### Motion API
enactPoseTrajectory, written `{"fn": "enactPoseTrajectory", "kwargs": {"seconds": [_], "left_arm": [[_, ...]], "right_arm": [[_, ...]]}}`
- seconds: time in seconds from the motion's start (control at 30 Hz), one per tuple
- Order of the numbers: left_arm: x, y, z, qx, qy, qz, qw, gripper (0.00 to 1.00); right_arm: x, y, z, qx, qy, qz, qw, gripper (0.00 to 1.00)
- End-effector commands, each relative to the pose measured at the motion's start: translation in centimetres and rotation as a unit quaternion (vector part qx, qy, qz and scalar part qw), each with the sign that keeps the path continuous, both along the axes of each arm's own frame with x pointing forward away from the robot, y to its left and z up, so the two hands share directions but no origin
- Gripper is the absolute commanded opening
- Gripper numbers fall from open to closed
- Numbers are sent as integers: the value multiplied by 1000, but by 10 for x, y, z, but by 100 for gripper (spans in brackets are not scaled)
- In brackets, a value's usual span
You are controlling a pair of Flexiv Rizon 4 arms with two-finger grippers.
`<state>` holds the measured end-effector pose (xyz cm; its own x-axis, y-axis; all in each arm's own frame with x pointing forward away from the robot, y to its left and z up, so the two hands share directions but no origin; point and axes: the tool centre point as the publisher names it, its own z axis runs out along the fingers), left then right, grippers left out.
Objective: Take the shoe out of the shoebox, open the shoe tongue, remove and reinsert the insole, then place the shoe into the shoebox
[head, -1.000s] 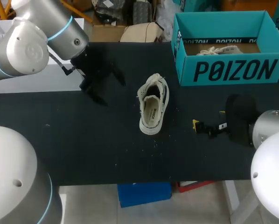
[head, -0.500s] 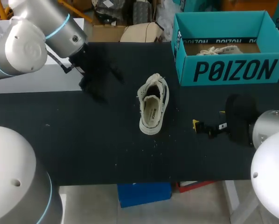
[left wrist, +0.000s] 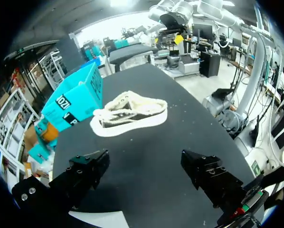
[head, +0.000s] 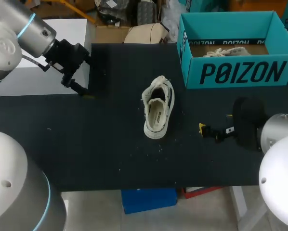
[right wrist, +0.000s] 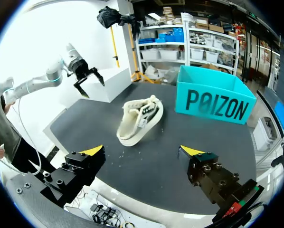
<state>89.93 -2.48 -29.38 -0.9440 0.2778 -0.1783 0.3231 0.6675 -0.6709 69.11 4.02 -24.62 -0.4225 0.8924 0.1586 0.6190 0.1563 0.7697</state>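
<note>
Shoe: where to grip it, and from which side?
Probably grip the shoe across its narrow middle, one finger on each side wall, coming down from above. It lies lengthwise away from the robot with its opening up, so both long sides are free. The open right gripper sits nearer.

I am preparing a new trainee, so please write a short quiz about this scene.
1. True or false: the shoe lies inside the shoebox.
2. The left tool is: A) open, B) shut on the shoe, C) shut on the shoebox.
3. Fill the gap: the ___ tool is nearer the shoebox.
Key: 1 false, it lies on the table; 2 A; 3 right tool.
</note>
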Motion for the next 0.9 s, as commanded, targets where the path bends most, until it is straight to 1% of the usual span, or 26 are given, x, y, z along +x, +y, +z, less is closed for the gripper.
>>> {"fn": "enactPoseTrajectory", "kwargs": {"seconds": [0.03,0.2,0.3,0.47,0.5,0.57,0.63,0.7,0.8,0.87,0.9], "left_arm": [[-22,8,9,-5,-19,39,999,100],[-29,12,14,-9,-6,65,998,100],[-33,17,16,-14,2,85,996,100],[-36,22,14,-8,8,89,996,100],[-36,22,14,-8,8,89,996,100],[-36,22,14,-8,8,89,996,100],[-36,22,14,-8,8,89,996,100],[-36,22,14,-8,8,89,996,100],[-36,22,14,-8,8,89,996,100],[-36,22,14,-8,8,89,996,100],[-36,22,14,-8,8,89,996,100]], "right_arm": [[-1,2,-2,0,-2,-2,1000,100],[-1,2,-2,0,-2,-2,1000,100],[-1,2,-2,0,-2,-2,1000,100],[-1,2,-2,0,-2,-2,1000,100],[0,5,-1,-11,10,16,1000,100],[1,8,-2,-70,67,37,995,100],[4,11,0,-86,118,29,989,100],[10,14,2,-104,150,36,983,100],[19,21,4,-90,181,16,979,100],[23,29,1,-83,204,17,975,100],[25,34,0,-88,213,15,973,100]]}}
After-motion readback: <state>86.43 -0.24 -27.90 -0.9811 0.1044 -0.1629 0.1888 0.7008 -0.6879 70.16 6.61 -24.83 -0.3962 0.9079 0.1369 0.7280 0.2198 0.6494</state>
